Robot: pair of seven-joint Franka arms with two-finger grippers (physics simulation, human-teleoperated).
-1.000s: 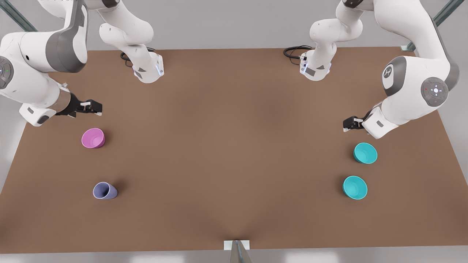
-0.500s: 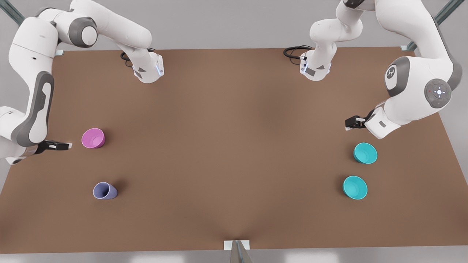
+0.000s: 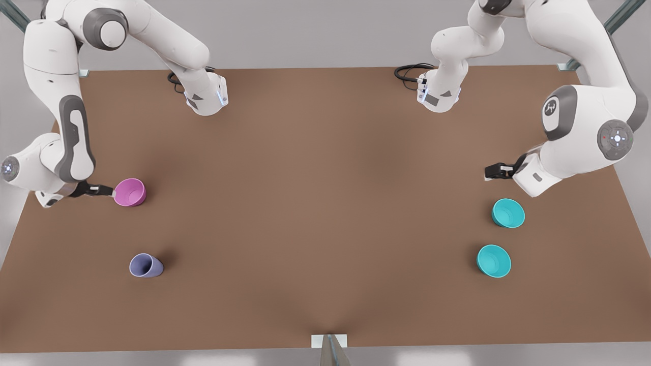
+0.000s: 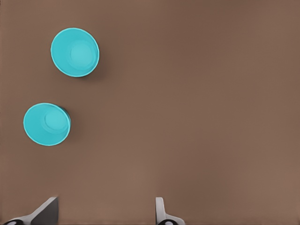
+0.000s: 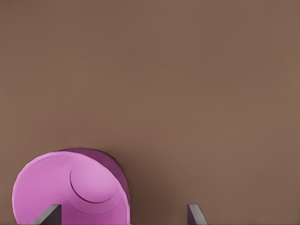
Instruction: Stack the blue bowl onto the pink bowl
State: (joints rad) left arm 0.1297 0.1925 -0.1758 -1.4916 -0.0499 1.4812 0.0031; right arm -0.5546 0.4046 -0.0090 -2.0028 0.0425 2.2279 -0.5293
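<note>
A brown worktop (image 3: 325, 203) carries four small vessels. At the front view's right sit two teal bowls; the blue bowl (image 3: 508, 213) lies just below the left tool (image 3: 492, 172), whose fingers are spread open. At the front view's left, the right tool (image 3: 104, 190), also open, touches the pink bowl (image 3: 129, 192). The bowls look light, rigid and slick; the rim seems the best hold.

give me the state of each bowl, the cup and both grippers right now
pink bowl: upright on table, right gripper at its rim, fingers open
two blue bowls: upright, apart, untouched
lavender cup: upright, alone
left gripper: fingers open, holds nothing, beside the farther blue bowl
</note>
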